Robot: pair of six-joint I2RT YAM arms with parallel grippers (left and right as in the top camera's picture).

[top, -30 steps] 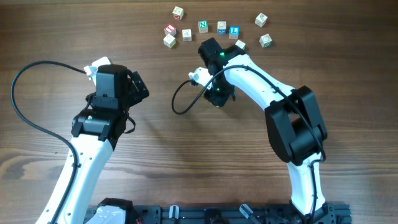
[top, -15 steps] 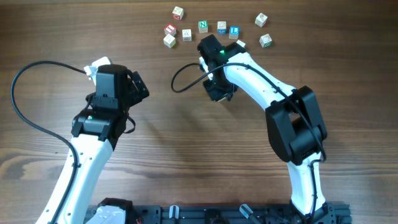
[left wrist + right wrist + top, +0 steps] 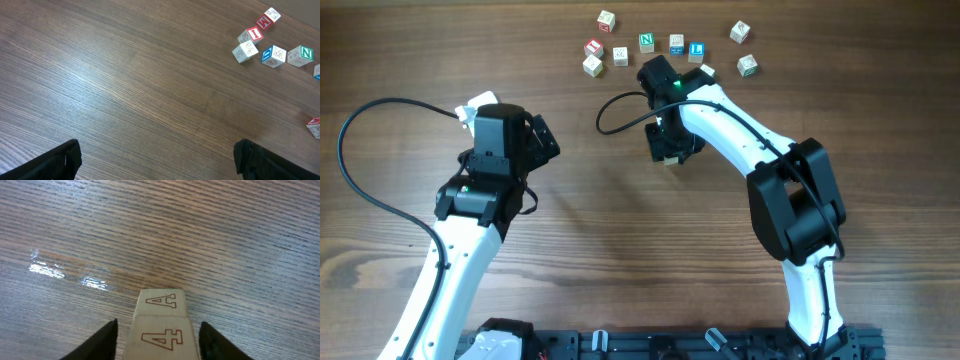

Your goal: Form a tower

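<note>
Jaws newly parted, the right gripper (image 3: 158, 326) frees a pale wooden cube printed 4 and A (image 3: 162, 339) mid-way across the brown desk (image 3: 620, 250), a likely base to build on; the left gripper (image 3: 156, 152) hangs open.

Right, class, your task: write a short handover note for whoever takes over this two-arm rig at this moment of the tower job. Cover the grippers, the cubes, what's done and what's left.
Left gripper: wide open, empty, over bare table.
Right gripper: open, fingers either side of the A/4 cube with a gap on each side. The cube rests on the table.
Loose letter cubes: clustered at the far edge, beyond the right gripper.
Done: as far as shows, one cube set down as the base; no stack visible.
Left: bring cubes from the cluster and stack them on it one by one.
</note>
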